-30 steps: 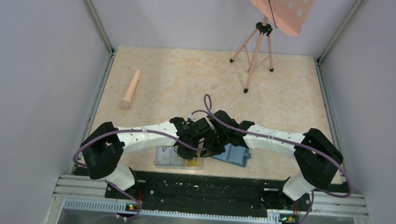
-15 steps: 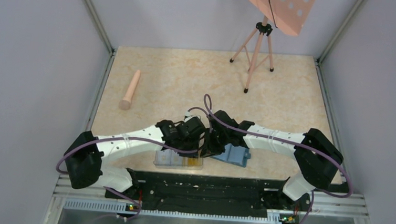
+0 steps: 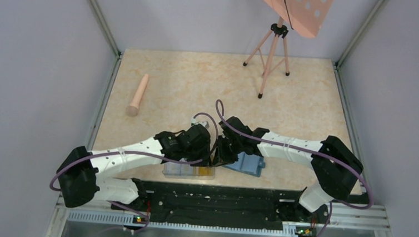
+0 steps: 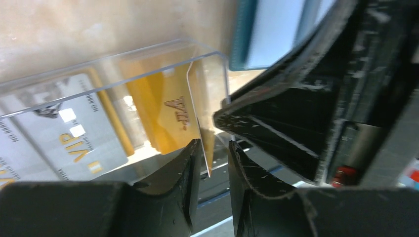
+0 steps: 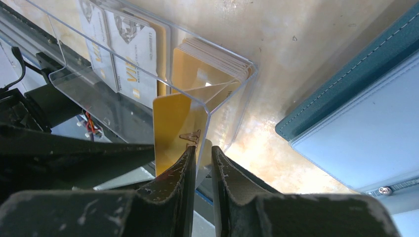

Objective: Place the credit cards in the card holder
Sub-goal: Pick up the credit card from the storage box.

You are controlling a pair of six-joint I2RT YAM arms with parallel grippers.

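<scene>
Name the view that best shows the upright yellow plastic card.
Right wrist: the yellow plastic card shows its face, pinched in the right gripper. Left wrist sees it nearly edge-on; from the top it is too small to make out.

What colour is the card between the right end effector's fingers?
The card is yellow-orange with gold lettering; the right wrist view shows it best.

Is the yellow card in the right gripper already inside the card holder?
No, the yellow card stands pinched in the right gripper, outside the card holder.
</scene>
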